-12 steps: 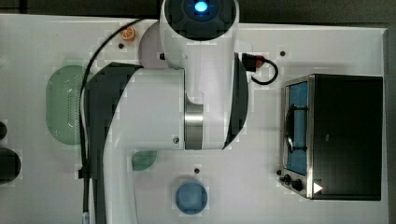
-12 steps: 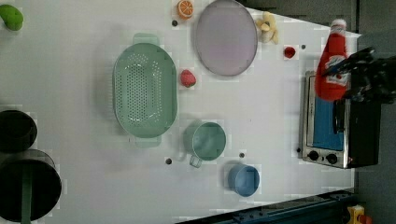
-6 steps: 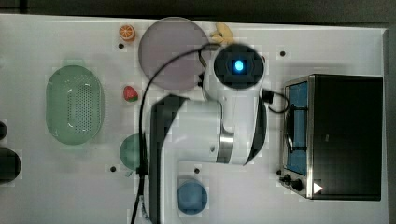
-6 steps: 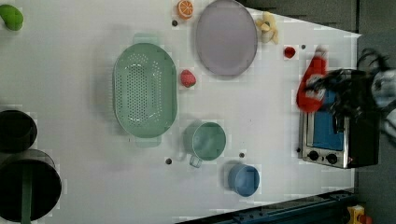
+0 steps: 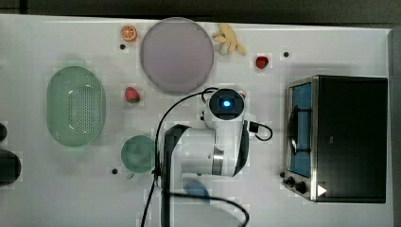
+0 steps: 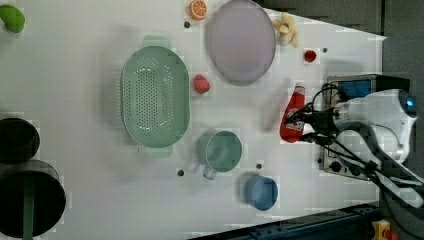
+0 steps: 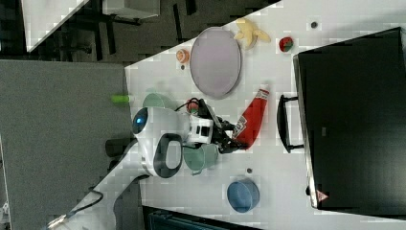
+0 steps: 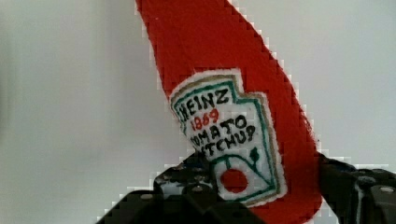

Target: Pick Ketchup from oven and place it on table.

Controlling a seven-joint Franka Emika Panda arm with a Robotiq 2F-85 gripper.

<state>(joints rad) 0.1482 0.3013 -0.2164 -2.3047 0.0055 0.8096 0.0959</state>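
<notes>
1. Red and soft-looking, the ketchup bottle [image 6: 294, 116] is pinched at its wide base by the gripper [image 6: 306, 128]; the dark fingers [image 8: 187, 179] press on either side of the white label.
2. In the left view the bottle is out of the oven [image 6: 357, 95], over the white surface [image 6: 90, 165], just off the oven's left side, its white cap pointing up and slightly right.
3. In the right view the bottle [image 7: 252, 120] sits between the plate [image 7: 215, 62] and the oven's door handle [image 7: 283, 123], tilted with the cap up.
4. Nearby on the surface: a green mug [image 6: 220, 151] and a blue cup [image 6: 261, 192] in the left view, both to the left of the bottle and lower.
5. Farther off lie a green colander [image 6: 155, 96], a strawberry [image 6: 201, 84], a second strawberry [image 6: 310, 55], an orange slice [image 6: 198, 9] and a banana [image 6: 286, 28].
6. From the top view the white arm [image 5: 213, 146] covers the bottle, beside the oven [image 5: 350, 137].
</notes>
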